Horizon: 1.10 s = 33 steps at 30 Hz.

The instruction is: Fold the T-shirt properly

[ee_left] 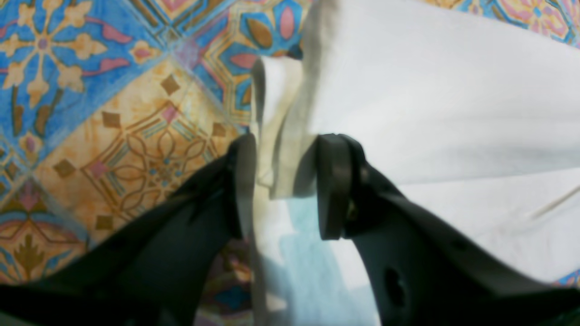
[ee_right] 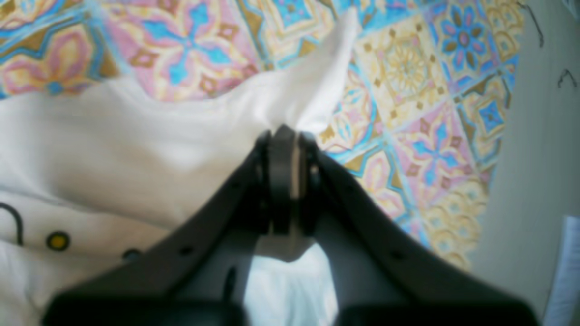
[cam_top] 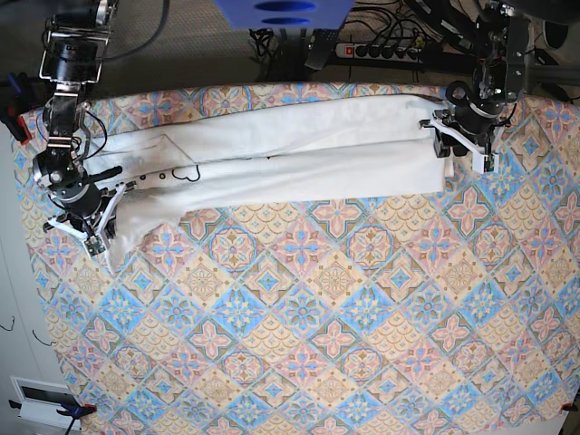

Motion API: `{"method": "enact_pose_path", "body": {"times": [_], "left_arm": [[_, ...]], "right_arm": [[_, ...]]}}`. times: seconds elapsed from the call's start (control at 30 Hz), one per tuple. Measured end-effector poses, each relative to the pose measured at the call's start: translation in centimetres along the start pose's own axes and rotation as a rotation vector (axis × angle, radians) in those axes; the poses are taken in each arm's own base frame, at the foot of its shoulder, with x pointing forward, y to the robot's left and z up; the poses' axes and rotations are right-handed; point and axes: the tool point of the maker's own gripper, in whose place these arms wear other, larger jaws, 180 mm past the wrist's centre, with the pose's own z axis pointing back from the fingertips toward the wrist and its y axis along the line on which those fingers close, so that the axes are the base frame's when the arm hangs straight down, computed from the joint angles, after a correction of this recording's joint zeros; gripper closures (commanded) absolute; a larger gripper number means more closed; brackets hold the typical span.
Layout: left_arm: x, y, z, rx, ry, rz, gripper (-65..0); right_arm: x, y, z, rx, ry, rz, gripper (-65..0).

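Step in hand, by judgement: a lengthwise fold of the T-shirt point(cam_top: 290, 154). It lies as a long white band across the 12 o'clock part of the patterned tablecloth point(cam_top: 344, 344), running from 9 o'clock to 2 o'clock, with the 9 o'clock end gripped.

The right gripper point(ee_right: 290, 136) has its fingers pressed together on a pinched peak of cloth at the 9 o'clock end. The left gripper point(ee_left: 283, 176) stands with its fingers partly apart, a thick bunched hem of several layers between them at the 2 o'clock end; whether they press it firmly I cannot tell.

Next move likely calls for the right gripper to lay down its end of the cloth.

Surface: tile-patterned cloth, flat. Beyond 12 o'clock: a power strip point(cam_top: 385, 50) and cables on carpet.
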Motion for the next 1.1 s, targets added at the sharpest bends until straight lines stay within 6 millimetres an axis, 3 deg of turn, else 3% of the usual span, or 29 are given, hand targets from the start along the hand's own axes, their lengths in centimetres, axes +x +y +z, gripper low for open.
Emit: {"method": "enact_pose_path", "body": {"times": [0.07,0.3,0.43,0.7,0.8,0.97,1.1], "left_arm": [[0.0,0.0,0.0,0.001,0.002,0.000,-22.3],[0.1,0.0,0.0,0.000,-0.001,0.000,-22.3],[0.1,0.0,0.0,0.000,-0.003,0.000,-22.3],[0.0,0.0,0.0,0.000,-0.002,-0.001,-22.3],[0.0,0.0,0.0,0.000,-0.002,0.000,-22.3],[0.2,-0.1,0.1,-0.002,-0.004,-0.002,-22.8],[1.3,-0.7,1.3,-0.016,-0.040,-0.014,-23.0]], "right_arm": [[0.1,0.6,0.9,0.003,-0.009,0.018,0.0],[-3.3,2.6,3.0,0.033,0.093,0.061,0.0],[-3.8,3.0,3.4,0.037,0.104,0.065,0.0],[-6.9,3.1,4.4,0.037,0.196,0.051,-0.4],[-7.7,3.5,4.7,0.044,0.216,0.051,-6.0],[-8.2,2.9,4.8,0.015,0.247,0.103,-24.2],[-8.2,1.5,5.4,-0.046,0.262,0.125,-27.2]]}}
